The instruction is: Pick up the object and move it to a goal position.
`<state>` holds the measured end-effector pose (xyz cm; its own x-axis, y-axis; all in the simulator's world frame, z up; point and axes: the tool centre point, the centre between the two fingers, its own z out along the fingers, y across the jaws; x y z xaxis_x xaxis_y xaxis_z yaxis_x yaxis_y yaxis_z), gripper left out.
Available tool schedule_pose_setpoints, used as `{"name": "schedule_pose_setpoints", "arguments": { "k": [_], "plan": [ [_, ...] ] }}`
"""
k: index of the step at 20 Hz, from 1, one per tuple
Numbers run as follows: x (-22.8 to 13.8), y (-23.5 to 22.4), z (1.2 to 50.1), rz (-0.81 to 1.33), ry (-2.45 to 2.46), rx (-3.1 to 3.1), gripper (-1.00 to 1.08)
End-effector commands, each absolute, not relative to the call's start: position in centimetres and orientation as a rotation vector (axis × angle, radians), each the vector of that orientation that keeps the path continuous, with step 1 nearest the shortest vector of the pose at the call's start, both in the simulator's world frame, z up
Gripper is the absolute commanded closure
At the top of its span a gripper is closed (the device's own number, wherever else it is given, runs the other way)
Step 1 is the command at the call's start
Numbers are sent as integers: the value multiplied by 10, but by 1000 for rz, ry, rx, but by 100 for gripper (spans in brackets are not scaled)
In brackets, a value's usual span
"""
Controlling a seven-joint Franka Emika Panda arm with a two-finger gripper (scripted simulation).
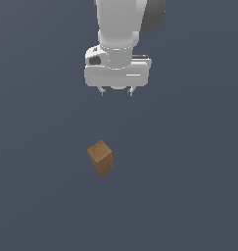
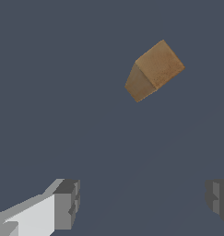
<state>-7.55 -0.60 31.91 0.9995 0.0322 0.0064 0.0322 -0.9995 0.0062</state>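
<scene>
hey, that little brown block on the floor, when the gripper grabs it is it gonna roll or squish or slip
The block has flat faces and sharp edges, so it likely won't roll. It looks like wood or cardboard with crisp corners, so probably stiff, though the render can't confirm that. Its matte surface suggests decent grip, but it sits turned relative to the open gripper, so it may twist as the fingers close.

1. Arm (image 1: 123,24): cut off by the exterior view's upper edge above the gripper (image 1: 116,91).
2. Fingers (image 2: 67,203): both cropped by the wrist view's edges.
3. Block (image 1: 100,157): underside hidden.
</scene>
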Motion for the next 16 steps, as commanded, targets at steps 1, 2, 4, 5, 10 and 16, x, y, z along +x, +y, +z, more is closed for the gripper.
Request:
{"name": "schedule_pose_setpoints", "arguments": {
  "k": [1, 2, 4, 5, 10, 16],
  "plan": [
    [-75, -6, 319, 10, 51, 3135, -92],
    [-76, -6, 319, 10, 51, 3135, -92],
    [-76, -5, 321, 10, 56, 3131, -92],
    [-77, -5, 323, 9, 60, 3128, -92],
    [-81, -2, 329, 7, 82, 3114, -92],
    [-77, -3, 327, 7, 55, 3117, -92]
  ]
}}
